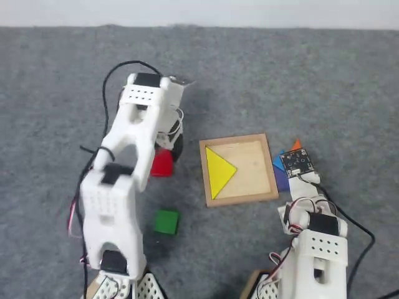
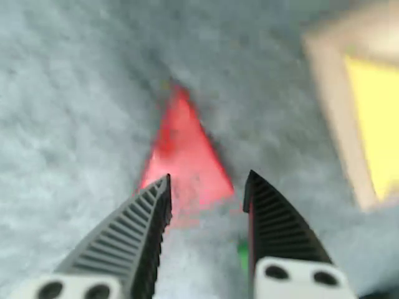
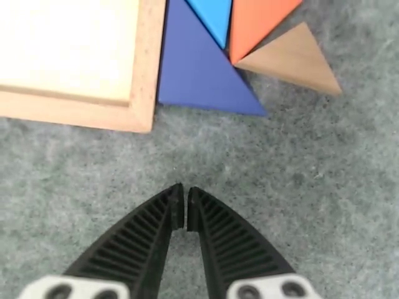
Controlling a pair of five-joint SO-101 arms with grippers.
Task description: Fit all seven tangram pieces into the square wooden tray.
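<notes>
My left gripper (image 2: 206,187) hangs with its jaws apart over the red triangle (image 2: 184,159). The two ribbed fingers (image 2: 149,218) straddle the triangle's wide end, and I cannot tell whether they touch it. That piece is flat and bright red and lies on the grey felt surface (image 1: 312,81), just off the tray's left rim.

My right gripper (image 3: 186,190) has its jaws together with nothing between them. It sits over bare felt near the tray's nearest right corner.

The tray (image 1: 240,198) is a pale wooden square with a raised rim, lying about mid-surface, a little toward the near edge. Inside it, the yellow triangle (image 1: 218,171) lies flat with its long side against the left rim.

Four pieces cluster on the felt beside the tray's right rim:
- the dark blue triangle (image 3: 199,75), touching the rim
- the light blue piece (image 3: 212,15)
- the orange piece (image 3: 259,22)
- the tan triangle (image 3: 293,59), wood-coloured, outermost

The green square (image 1: 166,222) lies alone toward the near edge, well apart from the tray.
</notes>
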